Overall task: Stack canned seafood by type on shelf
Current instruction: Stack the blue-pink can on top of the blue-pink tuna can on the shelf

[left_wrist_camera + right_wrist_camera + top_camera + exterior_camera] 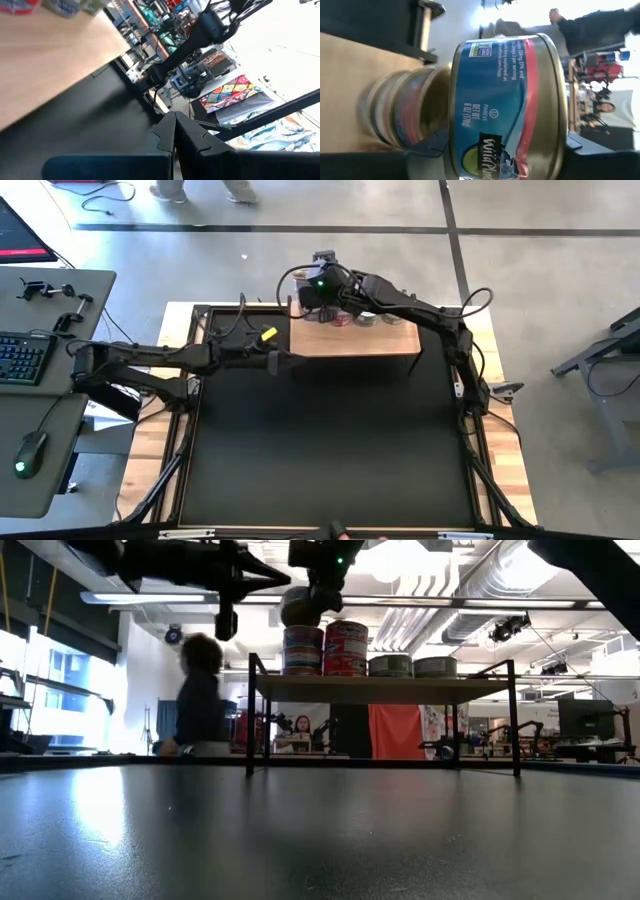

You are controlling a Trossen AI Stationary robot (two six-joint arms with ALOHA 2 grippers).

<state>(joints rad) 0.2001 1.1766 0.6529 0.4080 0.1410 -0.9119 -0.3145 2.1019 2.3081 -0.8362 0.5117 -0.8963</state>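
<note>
Right gripper (308, 602) pinches a flat round blue-labelled tin with a gold rim (507, 107), holding it just above the left-hand stack of two tins (303, 651) on the light-brown wooden shelf (355, 338) at the table's far edge. Right of that stack: a red-labelled stack (345, 649), then two single flat tins (412, 666). Left gripper (175, 137) is pressed together, hovering over the black mat (330, 440) left of the shelf's near edge. A person (200, 700) stands beyond the table.
</note>
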